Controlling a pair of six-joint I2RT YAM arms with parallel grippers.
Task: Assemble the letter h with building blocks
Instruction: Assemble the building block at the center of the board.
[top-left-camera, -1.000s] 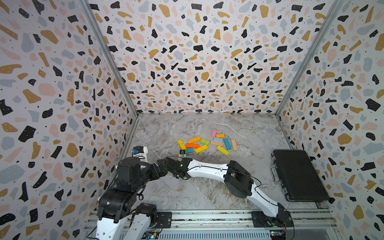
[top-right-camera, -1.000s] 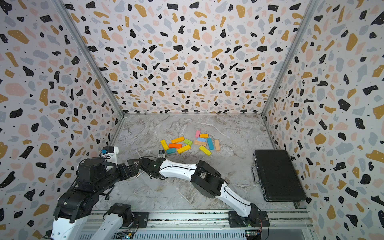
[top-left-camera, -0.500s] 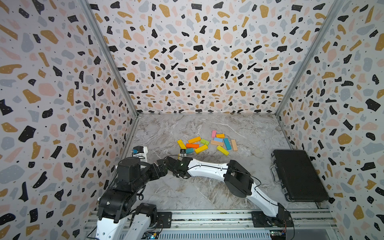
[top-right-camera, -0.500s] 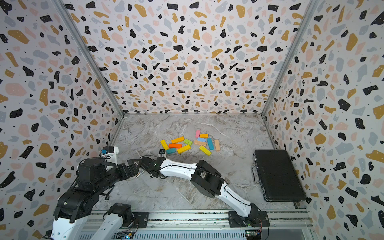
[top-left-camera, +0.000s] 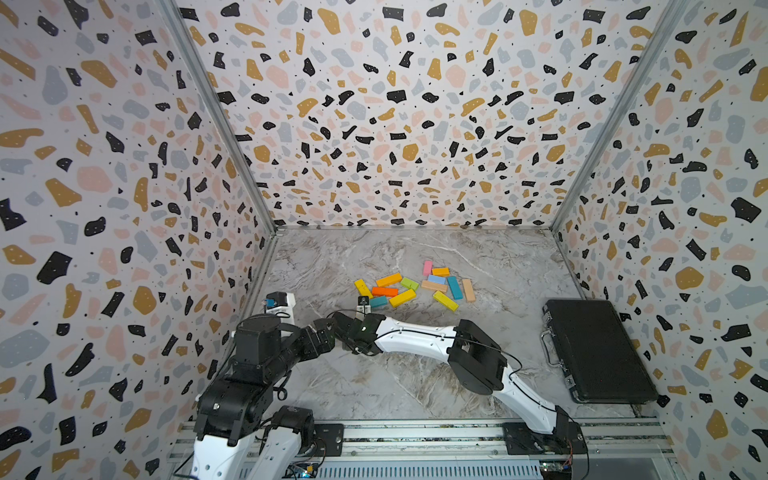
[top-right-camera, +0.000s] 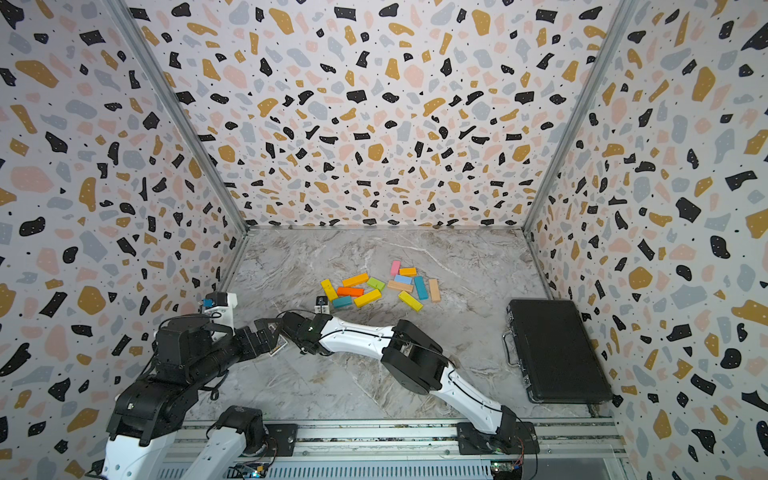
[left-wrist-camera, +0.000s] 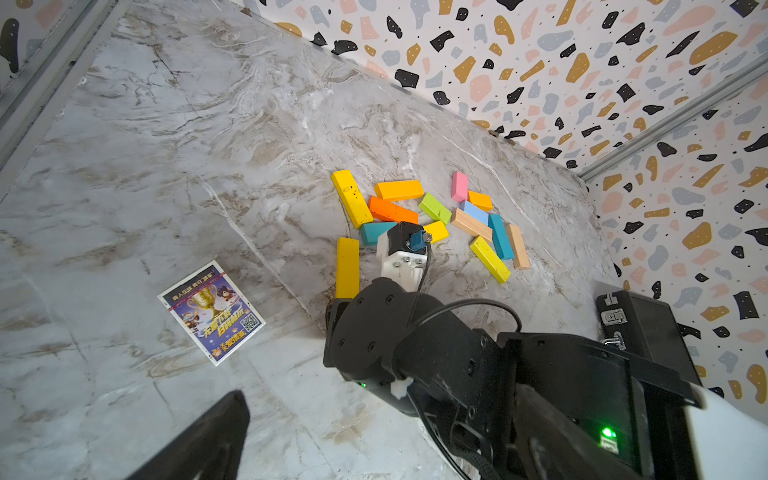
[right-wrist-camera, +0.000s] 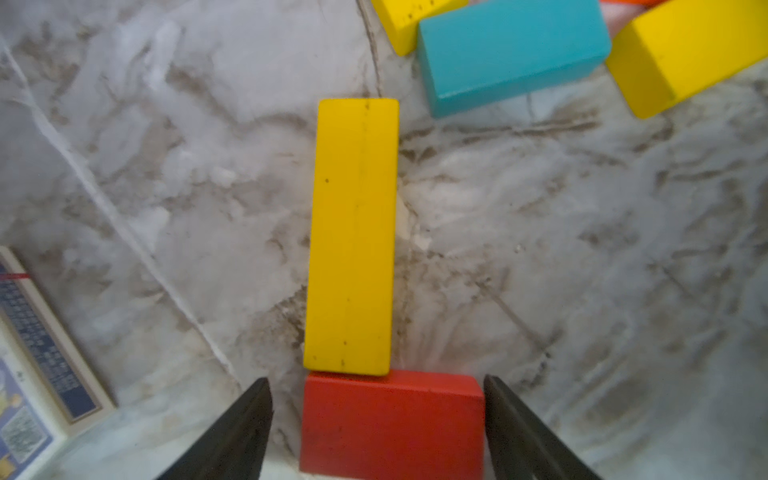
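Seeing printed card (left-wrist-camera: 211, 311) lying flat toward left edge of desk (top-left-camera: 374, 386); hovering left gripper (top-right-camera: 270, 332) high above desk, jaws spread wide; straddling red block (right-wrist-camera: 390, 419) with right gripper (right-wrist-camera: 376, 378), jaws parted, gap showing beside block on one side; finding yellow block (right-wrist-camera: 351, 237) lying flat, short end touching red block's long side, both left of desk middle; spotting other building blocks (top-left-camera: 409, 286) lying scattered just beyond, mid-desk; noting black case (top-left-camera: 598, 353) lying shut along right edge

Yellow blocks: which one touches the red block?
The long yellow block lying alone, apart from the pile, its end butted against the red block between the right gripper's fingers. The others lie in the pile.
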